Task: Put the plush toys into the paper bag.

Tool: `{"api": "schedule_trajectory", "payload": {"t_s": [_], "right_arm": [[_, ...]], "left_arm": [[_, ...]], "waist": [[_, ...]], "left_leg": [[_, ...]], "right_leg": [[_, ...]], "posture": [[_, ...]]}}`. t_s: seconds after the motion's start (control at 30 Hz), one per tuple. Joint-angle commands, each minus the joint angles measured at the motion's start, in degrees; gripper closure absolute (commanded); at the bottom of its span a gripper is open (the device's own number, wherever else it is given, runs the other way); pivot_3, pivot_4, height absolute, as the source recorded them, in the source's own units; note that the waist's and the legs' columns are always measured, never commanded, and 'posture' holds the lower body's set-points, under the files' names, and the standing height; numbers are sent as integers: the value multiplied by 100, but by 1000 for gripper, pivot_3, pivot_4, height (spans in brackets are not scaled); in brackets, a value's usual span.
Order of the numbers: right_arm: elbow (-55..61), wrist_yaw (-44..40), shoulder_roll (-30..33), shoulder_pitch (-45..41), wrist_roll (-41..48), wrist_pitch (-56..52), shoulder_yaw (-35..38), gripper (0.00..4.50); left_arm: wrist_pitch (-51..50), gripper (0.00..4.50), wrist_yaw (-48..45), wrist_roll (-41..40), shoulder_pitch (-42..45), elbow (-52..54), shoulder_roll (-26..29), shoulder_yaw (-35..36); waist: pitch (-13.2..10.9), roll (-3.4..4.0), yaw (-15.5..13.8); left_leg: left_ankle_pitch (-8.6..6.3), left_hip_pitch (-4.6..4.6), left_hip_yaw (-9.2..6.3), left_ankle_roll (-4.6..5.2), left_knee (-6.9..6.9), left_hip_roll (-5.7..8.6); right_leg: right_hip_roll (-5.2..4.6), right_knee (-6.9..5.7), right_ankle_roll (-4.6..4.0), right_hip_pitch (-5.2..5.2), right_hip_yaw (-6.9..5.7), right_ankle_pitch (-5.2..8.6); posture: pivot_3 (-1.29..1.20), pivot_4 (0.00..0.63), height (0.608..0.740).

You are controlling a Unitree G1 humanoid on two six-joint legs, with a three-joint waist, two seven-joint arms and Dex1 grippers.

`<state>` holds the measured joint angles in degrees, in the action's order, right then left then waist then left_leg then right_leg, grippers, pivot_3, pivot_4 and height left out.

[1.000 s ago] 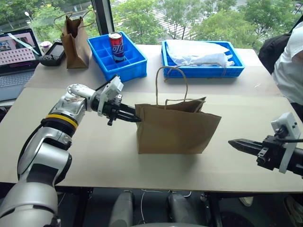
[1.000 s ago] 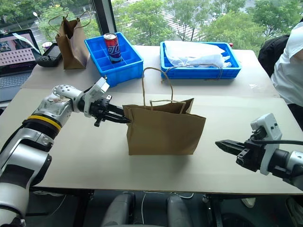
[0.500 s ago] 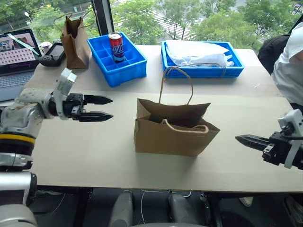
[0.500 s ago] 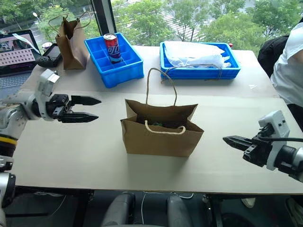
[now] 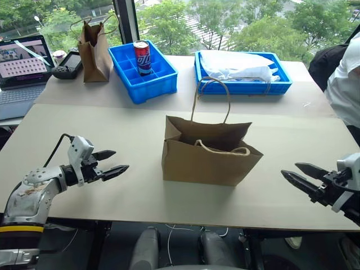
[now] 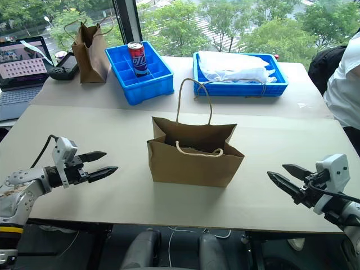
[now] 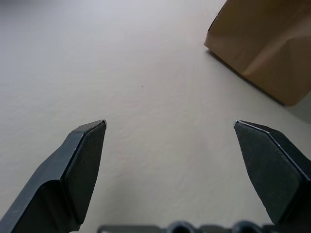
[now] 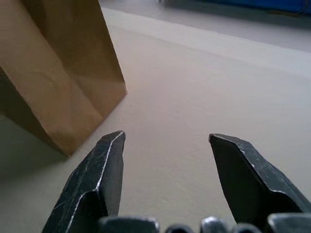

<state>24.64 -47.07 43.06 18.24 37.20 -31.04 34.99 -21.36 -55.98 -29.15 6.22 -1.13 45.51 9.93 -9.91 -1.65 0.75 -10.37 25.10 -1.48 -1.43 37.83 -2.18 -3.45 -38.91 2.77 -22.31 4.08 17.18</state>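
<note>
The paper bag [image 5: 209, 152] stands upright mid-surface [image 5: 112, 126], mouth open; contents cannot be made out — no plush toys lie outside it. Left gripper [image 5: 110, 163] and right gripper [image 5: 299, 174], fingers apart and empty, flank it well clear — apparently finished loading.

This looks like an office or robot test room on an upper floor. A large pale beige table [image 5: 112, 121] stands against a tall window [image 5: 185, 22] overlooking treetops. At the table's far left corner sit an open laptop [image 5: 19, 59] and a black handheld controller [image 5: 67, 63].
</note>
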Motion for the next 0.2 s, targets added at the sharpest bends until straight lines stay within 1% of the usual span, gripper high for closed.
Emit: {"api": "schedule_trajectory", "payload": {"t_s": [0.03, 0.17, 0.2], "right_arm": [[175, -126, 23, -2, -11, 306, 184, 91], [108, -152, 38, -61, -33, 421, 192, 91], [97, -149, 40, -85, -33, 421, 160, 91]], "left_arm": [[417, 0, 9, 287, -100, 38, -37, 55], [545, 0, -18, 355, -64, -42, -115, 70], [444, 0, -172, 251, -14, -59, -91, 58]], "waist": [[0, 1, 8], [0, 1, 8], [0, 1, 8]], "left_leg": [[0, -1, 0, 0, 0, 0], [0, -3, 2, 0, 0, 0], [0, -3, 2, 0, 0, 0]], "right_leg": [[0, 0, 0, 0, 0, 0], [1, -1, -1, 0, 1, 1], [0, 0, -1, 1, 1, 1]], "posture": [[0, 150, 698], [0, 150, 698], [0, 150, 698]]}}
